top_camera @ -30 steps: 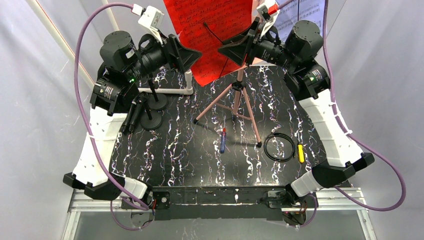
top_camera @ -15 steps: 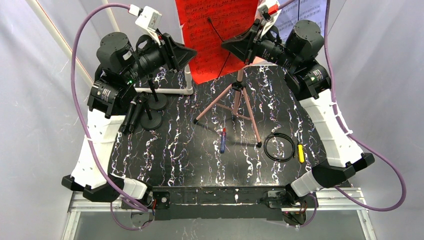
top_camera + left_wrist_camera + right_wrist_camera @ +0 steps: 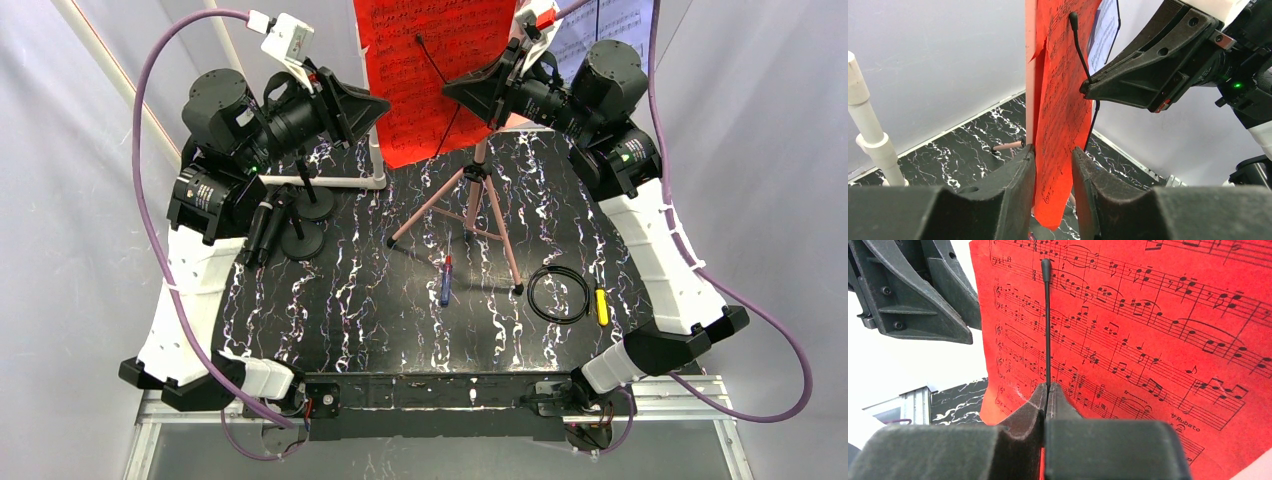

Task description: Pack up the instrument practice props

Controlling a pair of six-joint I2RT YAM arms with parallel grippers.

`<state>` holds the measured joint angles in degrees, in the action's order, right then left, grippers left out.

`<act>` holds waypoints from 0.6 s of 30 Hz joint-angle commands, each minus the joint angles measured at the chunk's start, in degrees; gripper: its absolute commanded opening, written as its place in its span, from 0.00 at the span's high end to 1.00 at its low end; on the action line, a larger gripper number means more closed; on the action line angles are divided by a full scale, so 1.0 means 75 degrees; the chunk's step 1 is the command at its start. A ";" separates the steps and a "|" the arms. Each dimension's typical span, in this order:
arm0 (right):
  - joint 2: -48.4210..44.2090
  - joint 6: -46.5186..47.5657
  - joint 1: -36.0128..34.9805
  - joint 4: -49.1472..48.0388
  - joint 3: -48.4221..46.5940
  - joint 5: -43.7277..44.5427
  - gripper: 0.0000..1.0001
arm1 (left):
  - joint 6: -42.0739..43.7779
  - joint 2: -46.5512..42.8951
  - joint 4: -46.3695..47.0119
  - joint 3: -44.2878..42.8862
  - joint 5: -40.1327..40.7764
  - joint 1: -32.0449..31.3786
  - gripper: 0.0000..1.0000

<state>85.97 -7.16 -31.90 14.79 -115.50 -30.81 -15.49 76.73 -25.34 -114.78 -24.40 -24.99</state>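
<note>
The red music sheet (image 3: 430,70) hangs on the pink rack, whose tripod legs (image 3: 470,205) stand at the back middle of the table. My left gripper (image 3: 378,105) is open, and its jaws stand either side of the sheet's lower edge (image 3: 1060,115) with a gap showing. My right gripper (image 3: 452,92) is shut on the rack's thin black wire arm (image 3: 1047,325), which lies in front of the red sheet (image 3: 1148,330). A white music sheet (image 3: 600,25) shows behind the right arm. Two black microphones (image 3: 300,238) on round bases stand at the left.
The white pipe frame (image 3: 375,165) stands beside the microphones and shows in the left wrist view (image 3: 868,130). A red and blue pen (image 3: 445,280), a black cable ring (image 3: 558,294) and a small yellow object (image 3: 601,306) lie on the black marbled table.
The red sheet has swung from tilted to more upright and risen. My left gripper has moved up and a little left. My right gripper has stayed on the wire arm.
</note>
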 commanded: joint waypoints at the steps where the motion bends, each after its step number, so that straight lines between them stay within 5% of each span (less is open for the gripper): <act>1: -0.0184 -0.0053 -0.0045 -0.0214 -0.0153 -0.0109 0.99 | -0.0064 0.0031 0.0159 -0.0049 -0.0036 -0.0043 0.70; 18: -0.0556 -0.0246 -0.0068 -0.0988 0.0459 -0.0280 0.99 | 0.0095 -0.0400 0.0108 0.0241 0.0339 -0.0043 0.94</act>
<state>84.73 -7.55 -31.92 11.92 -112.97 -31.94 -15.49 76.25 -25.34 -113.60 -23.42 -24.99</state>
